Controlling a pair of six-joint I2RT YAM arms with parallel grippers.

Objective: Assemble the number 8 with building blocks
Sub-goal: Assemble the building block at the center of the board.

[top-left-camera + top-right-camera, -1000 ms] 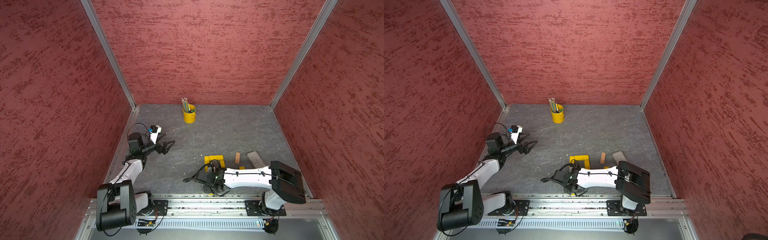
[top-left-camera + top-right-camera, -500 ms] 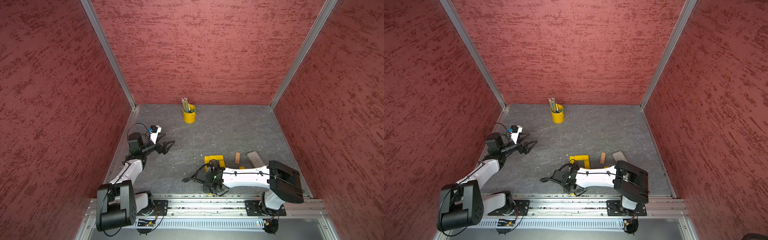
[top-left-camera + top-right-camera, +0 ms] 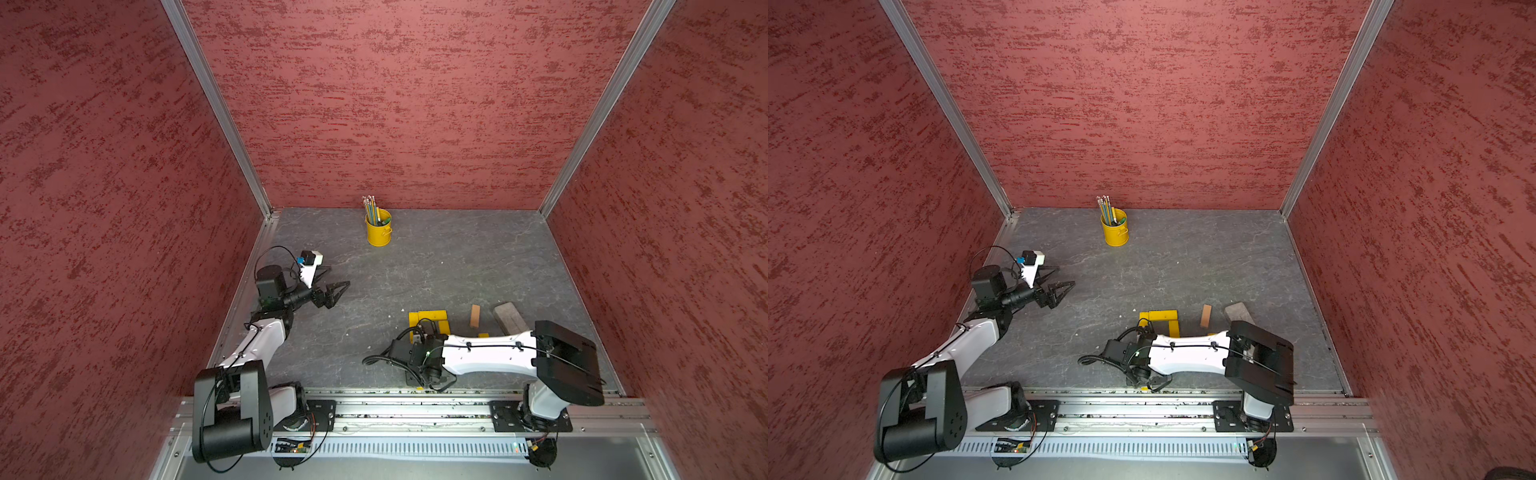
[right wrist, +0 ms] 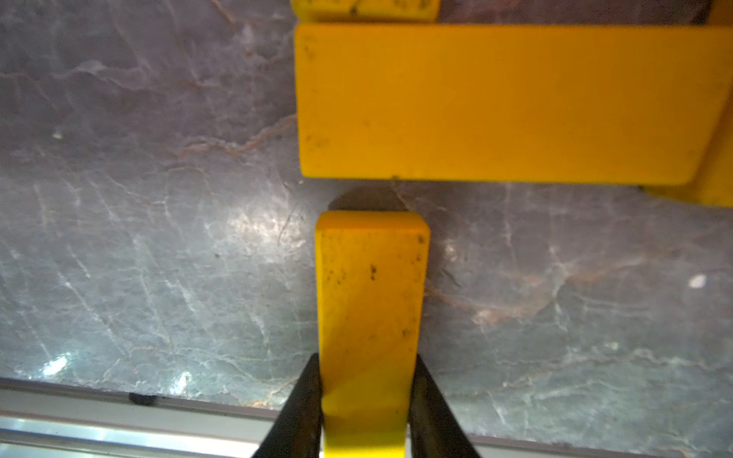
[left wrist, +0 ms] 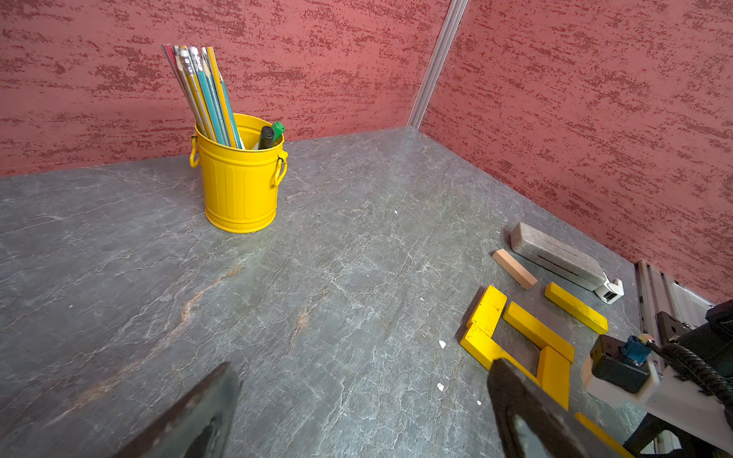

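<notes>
Right gripper (image 4: 367, 363) is closed narrow on one yellow plank (image 4: 371, 297), fingers (image 4: 301, 408) pinching its two long edges nr one end; the rest of the plank sticks out ahead. It sits low over the table (image 3: 436, 266), close to the front edge, right of ctr. Can't tell if the plank touches the table or hangs just above it. Its free end points at the square loop (image 5: 537, 331), at right angles to the loop's nearest plank (image 4: 496, 103) & lined up nr one end of it. There's a small gap btwn them, not touching.

The loop is 4 yellow planks laid flat, end to side, making a closed square w/ bare table in the middle.

A spare yellow plank (image 5: 575, 307) lies flat by itself just right of the loop, apart from it. The tan plank (image 3: 475, 316) lies flat a bit further back, btwn the loop & the grey slab (image 3: 509, 318), near the slab but not touching it.

Left gripper (image 3: 338, 276) is wide open w/ nothing in it, over the table nr the left edge, abt midway back, pointing toward ctr and well apart from all planks.

The yellow bucket (image 3: 378, 232) w/ pencils (image 5: 206, 91) stands upright at the back edge, nr its middle.
</notes>
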